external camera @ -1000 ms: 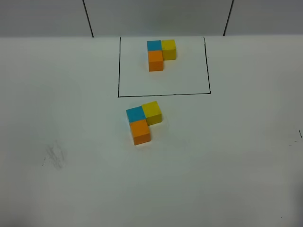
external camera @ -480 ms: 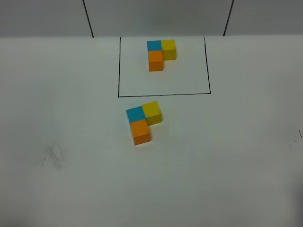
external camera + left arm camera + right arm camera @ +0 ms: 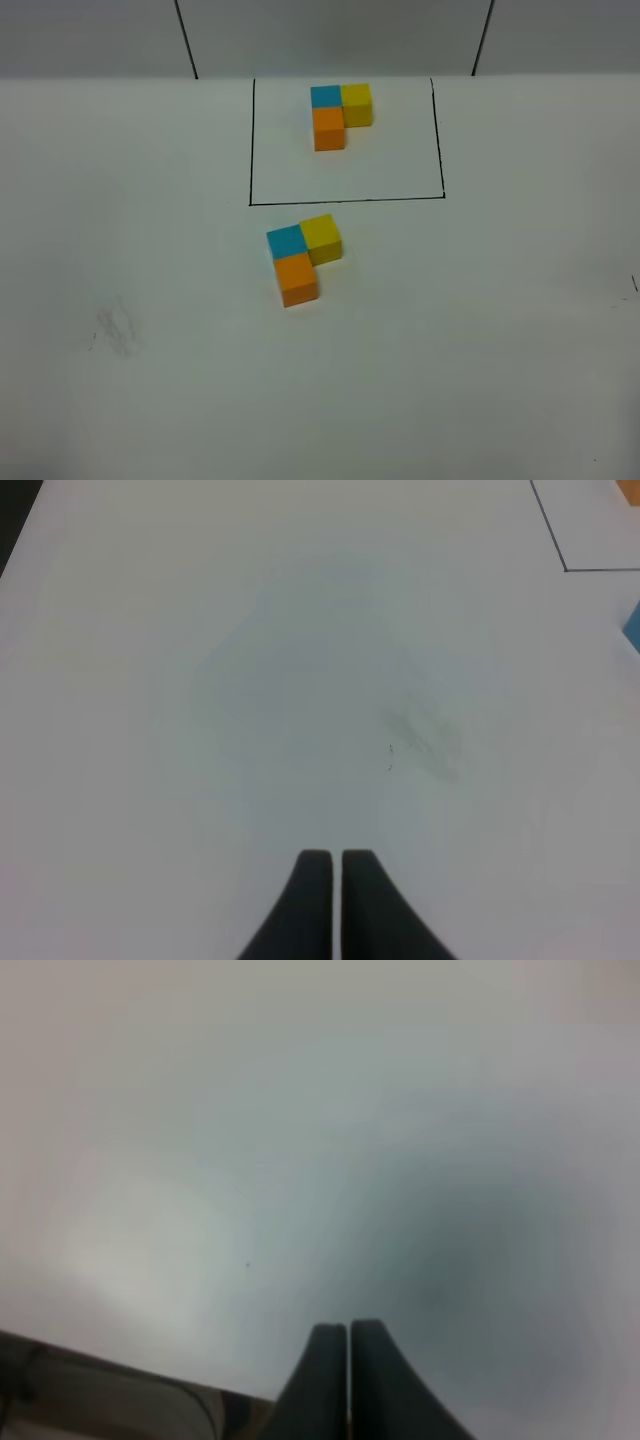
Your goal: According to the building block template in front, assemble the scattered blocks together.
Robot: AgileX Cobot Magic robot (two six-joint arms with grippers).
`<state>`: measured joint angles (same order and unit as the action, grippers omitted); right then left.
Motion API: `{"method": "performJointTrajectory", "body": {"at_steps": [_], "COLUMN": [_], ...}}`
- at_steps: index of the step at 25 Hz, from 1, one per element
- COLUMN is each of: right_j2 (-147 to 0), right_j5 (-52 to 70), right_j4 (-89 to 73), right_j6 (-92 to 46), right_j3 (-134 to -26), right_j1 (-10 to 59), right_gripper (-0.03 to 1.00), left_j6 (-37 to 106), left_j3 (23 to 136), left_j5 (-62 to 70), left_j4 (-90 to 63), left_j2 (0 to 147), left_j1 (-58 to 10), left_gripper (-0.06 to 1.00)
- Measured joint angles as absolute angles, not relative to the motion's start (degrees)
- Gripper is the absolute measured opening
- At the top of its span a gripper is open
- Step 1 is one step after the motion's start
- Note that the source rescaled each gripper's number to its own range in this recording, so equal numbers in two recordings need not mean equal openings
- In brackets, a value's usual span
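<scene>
Exterior high | scattered blocks (image 3: pixel 301 256) unmoved (L-shaped) | template (image 3: pixel 340 115) unchanged

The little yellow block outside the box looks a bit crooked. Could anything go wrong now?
Maybe. The yellow block sits slightly turned along with the whole group, unlike the template, but the arrangement matches. A nudge could still knock the orange block out of line.

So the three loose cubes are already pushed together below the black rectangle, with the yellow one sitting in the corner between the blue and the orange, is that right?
Not quite. The exterior high view shows the small sky-blue matte cube in the corner, with the small yellow matte cube beside it and the small orange matte cube in front. The rest holds: the three are together below the thin black drawn rectangle.
</scene>
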<state>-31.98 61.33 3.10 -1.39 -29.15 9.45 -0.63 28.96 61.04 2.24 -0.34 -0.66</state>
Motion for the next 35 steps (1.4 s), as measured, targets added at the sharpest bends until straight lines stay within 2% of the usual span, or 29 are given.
{"method": "performJointTrajectory", "body": {"at_steps": [8,15,24,35], "right_j2": [-19.44,-7.78,0.09,0.24], "right_j5": [61.39,61.44,61.44,61.44], "right_j4": [3.15,3.15,3.22,3.27], "right_j6": [-1.62,-1.62,-1.62,-1.62], "right_j3": [-29.15,-28.88,-28.82,-28.82], "right_j1": [0.98,-3.33,-3.76,-3.76], "right_gripper": [0.01,0.01,0.01,0.01], "left_j6": [-0.63,-0.63,-0.63,-0.63], "left_j3": [28.96,28.96,28.96,28.96], "left_j5": [61.04,61.04,61.04,61.1], "left_j4": [2.24,2.24,2.24,2.24], "left_j2": [-0.34,-0.34,-0.34,-0.34], "left_j1": [-0.66,-0.66,-0.66,-0.66], "left_gripper": [0.0,0.0,0.0,0.0]}}
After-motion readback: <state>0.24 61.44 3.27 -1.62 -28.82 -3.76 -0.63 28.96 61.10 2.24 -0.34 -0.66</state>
